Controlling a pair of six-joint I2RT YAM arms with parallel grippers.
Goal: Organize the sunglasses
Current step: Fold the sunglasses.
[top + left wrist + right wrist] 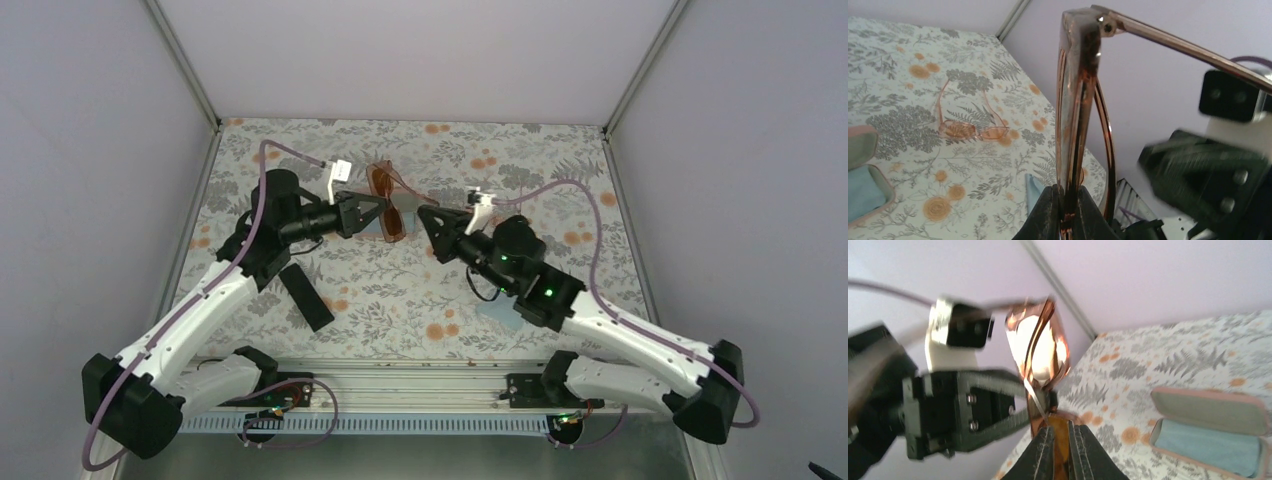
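Observation:
The dark brown sunglasses point(383, 186) hang in the air over the middle of the table, held between both arms. My left gripper point(1066, 189) is shut on the frame's edge point(1073, 100), and one temple sticks out to the right. My right gripper point(1061, 429) comes in from the opposite side and is shut at a temple of the same pair point(1040, 340). In the top view the left gripper point(383, 213) and right gripper point(428, 215) nearly meet. The pale orange-pink sunglasses point(973, 126) lie unfolded on the floral table.
An open pink case point(1208, 432) with a light-blue lining lies on the table, also at the left wrist view's edge point(863, 175). A black oblong case point(305, 295) lies near the left arm. A light-blue cloth point(1034, 192) lies flat on the table. Walls enclose three sides.

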